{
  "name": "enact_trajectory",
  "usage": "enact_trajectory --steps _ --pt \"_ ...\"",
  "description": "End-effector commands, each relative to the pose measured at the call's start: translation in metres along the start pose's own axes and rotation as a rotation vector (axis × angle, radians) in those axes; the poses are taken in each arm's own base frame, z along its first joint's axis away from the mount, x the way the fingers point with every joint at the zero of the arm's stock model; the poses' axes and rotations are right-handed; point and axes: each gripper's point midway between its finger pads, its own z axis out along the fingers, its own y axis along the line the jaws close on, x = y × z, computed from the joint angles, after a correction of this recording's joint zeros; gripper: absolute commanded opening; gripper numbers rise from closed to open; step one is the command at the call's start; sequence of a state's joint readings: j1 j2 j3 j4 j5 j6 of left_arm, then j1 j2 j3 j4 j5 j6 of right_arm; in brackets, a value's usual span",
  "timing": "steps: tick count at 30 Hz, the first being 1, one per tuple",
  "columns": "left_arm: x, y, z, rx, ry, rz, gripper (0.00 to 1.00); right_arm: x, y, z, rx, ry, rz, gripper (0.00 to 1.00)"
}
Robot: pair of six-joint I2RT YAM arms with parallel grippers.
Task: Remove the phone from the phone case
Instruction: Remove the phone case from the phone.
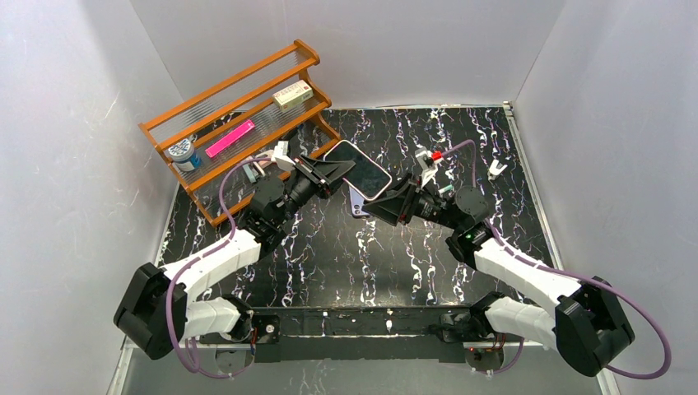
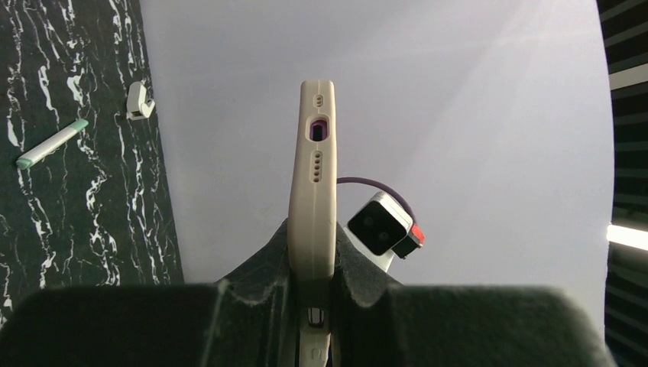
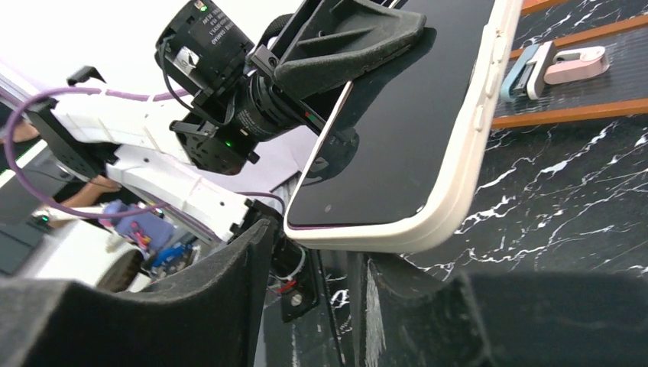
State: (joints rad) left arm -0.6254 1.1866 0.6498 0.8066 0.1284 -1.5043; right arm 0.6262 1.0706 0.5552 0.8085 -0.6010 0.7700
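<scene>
Left gripper [image 1: 339,171] has its black padded jaws pressed onto the two broad faces of the cream soft-plastic phone case [image 2: 313,191], near one short end; grip is firm, with the case seen edge-on in the left wrist view and its port cut-out facing the camera; dark glass-fronted phone [image 3: 405,115] is seated inside the case, with the rim around the screen on the edges that show; a purple body shows through the port hole; cased phone is held off the black white-veined marble-pattern table [image 1: 370,263], tilted, screen upward, between the two arms at table centre-rear; right gripper [image 3: 325,264] sits at the free short end, jaws spread, the case corner just above the gap between them; cannot tell whether either pad touches the case; orange wooden tiered rack [image 1: 230,82] stands at rear left, carrying a blue-and-white spool [image 1: 183,153], a flat pink strip [image 1: 230,137] and a small cream box [image 1: 292,95]; small white clip [image 1: 495,169] lies at rear right; white marker with green cap [image 2: 52,144] lies on the table near it.
</scene>
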Motion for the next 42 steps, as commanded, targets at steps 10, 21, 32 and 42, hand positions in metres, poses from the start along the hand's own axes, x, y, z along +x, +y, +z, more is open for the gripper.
enact_trajectory --steps 10,21,32,42 --pt "0.007 -0.036 0.005 0.107 0.045 0.021 0.00 -0.042 0.015 -0.009 -0.096 -0.172 0.027 0.47" --pt "0.013 -0.031 0.010 0.089 0.086 -0.032 0.00 -0.039 0.005 -0.006 -0.096 -0.109 -0.070 0.15" --pt "0.019 -0.029 0.012 0.067 0.124 -0.045 0.00 -0.031 -0.008 0.007 -0.125 0.113 -0.344 0.01" --pt "0.017 -0.033 0.009 0.085 0.128 0.052 0.00 -0.031 -0.026 0.007 -0.048 0.176 -0.370 0.01"
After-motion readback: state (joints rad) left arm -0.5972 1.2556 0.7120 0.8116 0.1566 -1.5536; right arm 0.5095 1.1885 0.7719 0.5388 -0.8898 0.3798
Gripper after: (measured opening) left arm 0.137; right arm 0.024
